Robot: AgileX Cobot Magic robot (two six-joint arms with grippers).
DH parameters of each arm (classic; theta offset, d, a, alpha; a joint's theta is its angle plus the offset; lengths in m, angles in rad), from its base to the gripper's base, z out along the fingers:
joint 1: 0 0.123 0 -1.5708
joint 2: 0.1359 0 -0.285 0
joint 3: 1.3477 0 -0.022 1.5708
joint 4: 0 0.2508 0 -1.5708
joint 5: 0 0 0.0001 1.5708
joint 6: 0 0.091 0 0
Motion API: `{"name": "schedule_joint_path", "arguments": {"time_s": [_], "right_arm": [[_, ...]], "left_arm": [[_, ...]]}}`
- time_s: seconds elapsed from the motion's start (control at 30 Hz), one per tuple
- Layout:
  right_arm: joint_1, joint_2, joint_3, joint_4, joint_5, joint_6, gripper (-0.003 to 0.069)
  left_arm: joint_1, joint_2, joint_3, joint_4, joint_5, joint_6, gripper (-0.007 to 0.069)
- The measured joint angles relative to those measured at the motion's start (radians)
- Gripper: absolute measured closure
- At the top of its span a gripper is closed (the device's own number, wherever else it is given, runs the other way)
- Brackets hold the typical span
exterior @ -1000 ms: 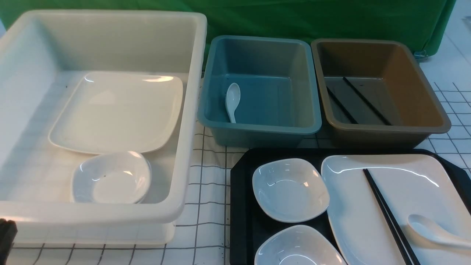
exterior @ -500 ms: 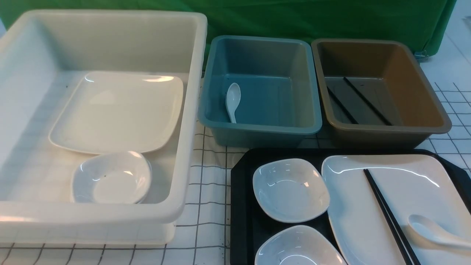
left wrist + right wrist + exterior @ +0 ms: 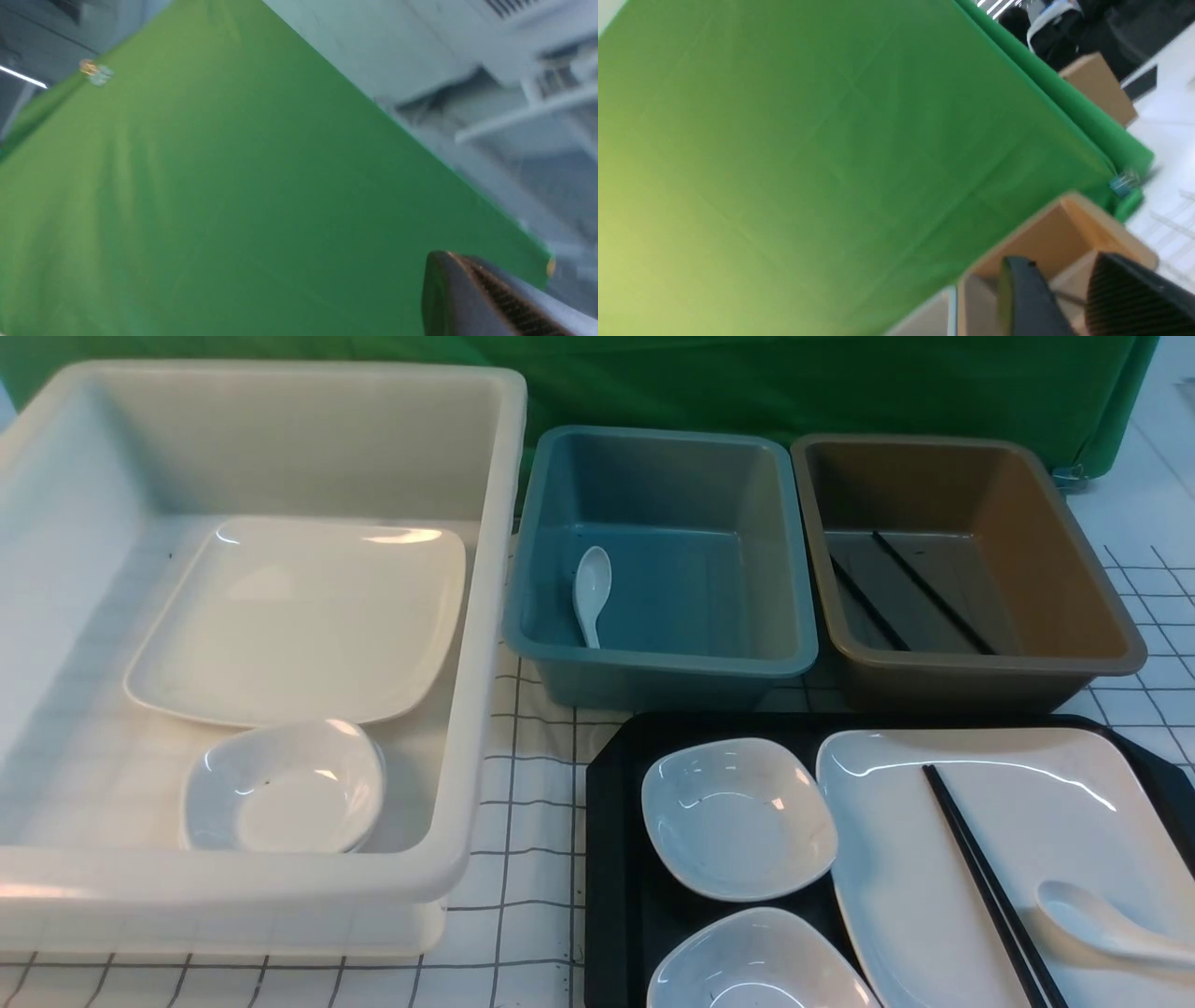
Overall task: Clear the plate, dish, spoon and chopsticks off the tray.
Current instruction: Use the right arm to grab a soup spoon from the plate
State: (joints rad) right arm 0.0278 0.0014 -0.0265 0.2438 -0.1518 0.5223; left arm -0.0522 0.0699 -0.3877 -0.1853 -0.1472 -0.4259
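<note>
The black tray [image 3: 611, 821] lies at the near right. On it rest two small white dishes [image 3: 738, 817] [image 3: 756, 966] and the large white plate [image 3: 1055, 803]. Across the plate lie the black chopsticks [image 3: 980, 868], with the white spoon [image 3: 1092, 919] beside them. Neither gripper shows in the front view. My left gripper [image 3: 448, 255] is shut and empty, its tip against the green backdrop. In the right wrist view my right gripper [image 3: 1059, 266] is open with nothing between its fingers, and the brown tub [image 3: 1064, 233] shows beyond it.
A big white tub [image 3: 485, 616] at the left holds another plate [image 3: 299, 616] and dish [image 3: 285, 789]. The blue tub [image 3: 663, 663] holds a spoon [image 3: 590, 588]. The brown tub [image 3: 980, 667] holds black chopsticks [image 3: 929, 590]. A green backdrop [image 3: 747, 383] stands behind.
The dark tip of my left gripper, at the front view's lower left corner a second ago, has gone out of that view. Nothing on the tray has moved.
</note>
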Motion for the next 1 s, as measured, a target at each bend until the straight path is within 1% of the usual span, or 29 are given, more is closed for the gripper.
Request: {"name": "schedule_joint_path", "arguments": {"time_s": [0.03,0.07,0.1,0.13,0.17,0.2,0.23,0.27,0.3,0.33,0.37,0.4,0.5,0.6,0.67,0.73,0.77,0.8,0.83,0.87,0.9,0.93,1.0], "right_arm": [[0.012,0.005,-0.043,-0.015,0.054,-0.002,0.0499],[0.035,0.028,-0.098,-0.031,0.126,-0.026,0.0538],[0.048,0.053,-0.146,-0.042,0.202,-0.06,0.0564],[0.078,0.095,-0.223,-0.047,0.283,-0.124,0.0608],[0.106,0.15,-0.289,-0.051,0.368,-0.182,0.0631],[0.112,0.163,-0.289,-0.052,0.368,-0.182,0.0635],[0.16,0.292,-0.406,-0.057,0.543,-0.282,0.065],[0.172,0.308,-0.419,-0.057,0.56,-0.303,0.0652],[0.218,0.439,-0.517,-0.058,0.7,-0.386,0.0653],[0.224,0.456,-0.541,-0.058,0.717,-0.395,0.0653],[0.255,0.578,-0.618,-0.066,0.849,-0.466,0.0654],[0.27,0.666,-0.66,-0.073,0.914,-0.505,0.0655],[0.292,0.894,-0.791,-0.106,1.122,-0.624,0.0654],[0.288,1.091,-0.888,-0.154,1.247,-0.72,0.0654],[0.277,1.174,-0.919,-0.186,1.275,-0.755,0.0654],[0.255,1.242,-0.927,-0.236,1.287,-0.787,0.0654],[0.252,1.252,-0.928,-0.244,1.29,-0.789,0.0653],[0.229,1.285,-0.928,-0.269,1.296,-0.82,0.0641],[0.219,1.301,-0.928,-0.276,1.298,-0.835,0.063],[0.215,1.308,-0.928,-0.28,1.3,-0.838,0.0627],[0.208,1.319,-0.928,-0.282,1.302,-0.849,0.061],[0.192,1.348,-0.928,-0.288,1.305,-0.867,0.0561],[0.176,1.383,-0.928,-0.292,1.307,-0.876,0.0481]], "left_arm": [[0.0,0.032,-0.052,0.018,0.078,0.0,0.062],[0.0,0.089,-0.125,0.033,0.197,0.005,0.062],[0.0,0.131,-0.17,0.039,0.255,0.017,0.062],[0.0,0.189,-0.222,0.039,0.369,0.056,0.062],[0.0,0.249,-0.269,0.031,0.462,0.103,0.062],[0.0,0.261,-0.278,0.027,0.48,0.103,0.062],[0.0,0.373,-0.346,-0.009,0.613,0.203,0.062],[0.0,0.385,-0.352,-0.022,0.643,0.214,0.062],[0.0,0.484,-0.394,-0.067,0.748,0.298,0.062],[0.0,0.51,-0.399,-0.079,0.759,0.318,0.062],[0.0,0.6,-0.427,-0.115,0.823,0.383,0.062],[0.0,0.652,-0.448,-0.13,0.85,0.416,0.062],[0.0,0.835,-0.527,-0.172,0.956,0.491,0.062],[-0.018,1.013,-0.626,-0.223,1.057,0.574,0.062],[-0.074,1.095,-0.677,-0.231,1.084,0.607,0.0626],[-0.169,1.15,-0.725,-0.229,1.087,0.615,0.0632],[-0.192,1.159,-0.732,-0.229,1.086,0.617,0.0632],[-0.307,1.192,-0.754,-0.23,1.065,0.62,0.0635],[-0.361,1.213,-0.762,-0.233,1.048,0.621,0.0636],[-0.375,1.217,-0.765,-0.233,1.044,0.622,0.0636],[-0.44,1.235,-0.772,-0.234,1.022,0.622,0.0636],[-0.523,1.271,-0.785,-0.236,0.992,0.626,0.0636],[-0.621,1.317,-0.804,-0.241,0.976,0.629,0.0636]]}}
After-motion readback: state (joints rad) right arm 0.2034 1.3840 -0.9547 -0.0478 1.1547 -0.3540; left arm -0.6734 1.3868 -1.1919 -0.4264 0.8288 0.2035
